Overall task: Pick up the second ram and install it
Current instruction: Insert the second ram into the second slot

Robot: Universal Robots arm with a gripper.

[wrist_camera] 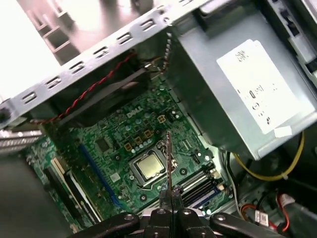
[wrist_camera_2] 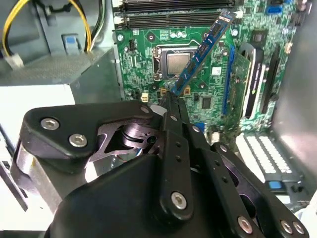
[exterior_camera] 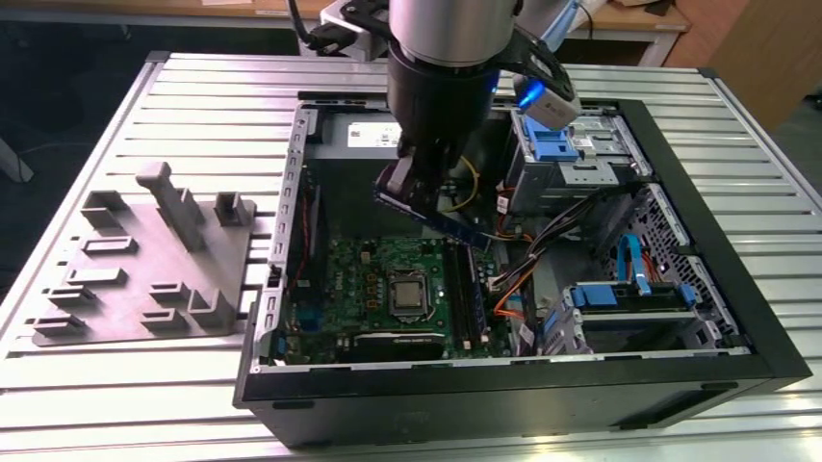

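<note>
view into an open computer case [exterior_camera: 514, 385] lying on a slatted table [exterior_camera: 129, 404]. the gripper [exterior_camera: 408, 192] reaches down into the case, and its fingers [wrist_camera_2: 173, 119] are closed flat on one end of the second ram [exterior_camera: 449, 226], a slim dark blue strip.

in the exterior view the strip is tilted. its gripped end is higher and toward the exterior view's left. its free end slopes down toward the exterior view's right, over the upper edge of the green motherboard [exterior_camera: 385, 289].

in the second wrist view the second ram [wrist_camera_2: 203, 49] runs away from the gripper [wrist_camera_2: 171, 99] and crosses in front of the processor socket [wrist_camera_2: 176, 62]. its far end lies near the black memory slots [wrist_camera_2: 173, 7]. whether that end touches a slot cannot be told.

in the first wrist view the strip [wrist_camera: 169, 158] is seen edge-on as a thin line rising from the gripper [wrist_camera: 169, 198], beside the socket [wrist_camera: 148, 166] and above the slots [wrist_camera: 198, 186]. the strip is not seated in a slot.

the grey power supply [wrist_camera: 237, 84] sits at one side of the case, with yellow cables [wrist_camera_2: 89, 25] next to it. a grey holder tray [exterior_camera: 141, 260] lies on the table outside the case, on the exterior view's left, well apart from the gripper.
</note>
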